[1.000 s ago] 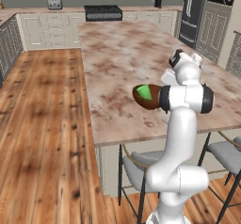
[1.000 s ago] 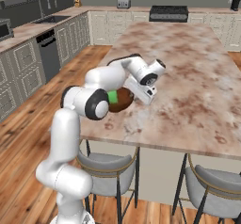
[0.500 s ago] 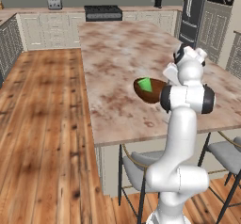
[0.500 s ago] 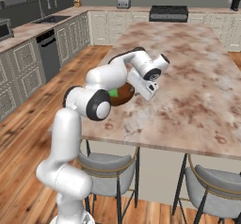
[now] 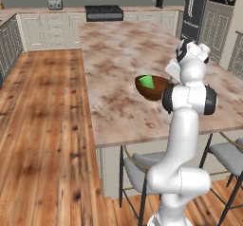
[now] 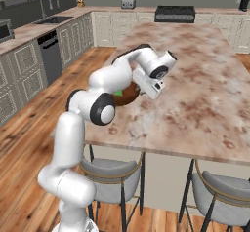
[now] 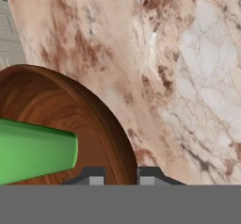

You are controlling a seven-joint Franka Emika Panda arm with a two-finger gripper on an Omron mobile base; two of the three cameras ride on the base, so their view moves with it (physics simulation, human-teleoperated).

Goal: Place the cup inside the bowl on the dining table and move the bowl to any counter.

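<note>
The bowl (image 5: 153, 87) has risen a little further above the dining table (image 5: 118, 59) in the last second: a moment ago it already hung in the air, lower by the arm's elbow, and now it hangs tilted in the air above the marbled top, higher and a little further over the stone. The cup (image 5: 147, 81) rides inside it, lying over against the inner wall. From the hand's own view the gripper (image 7: 121, 177) sits pinched on the bowl's rim, one finger inside the wall and one outside, and that narrow clamp has not altered while the bowl rose. So the first half of the job looks done, and the carry has begun. The counter (image 6: 34, 31) with the sink is well apart across the wooden floor (image 5: 42, 125), so I reckon the base must drive, and the tilt could tip the cup out.
</note>
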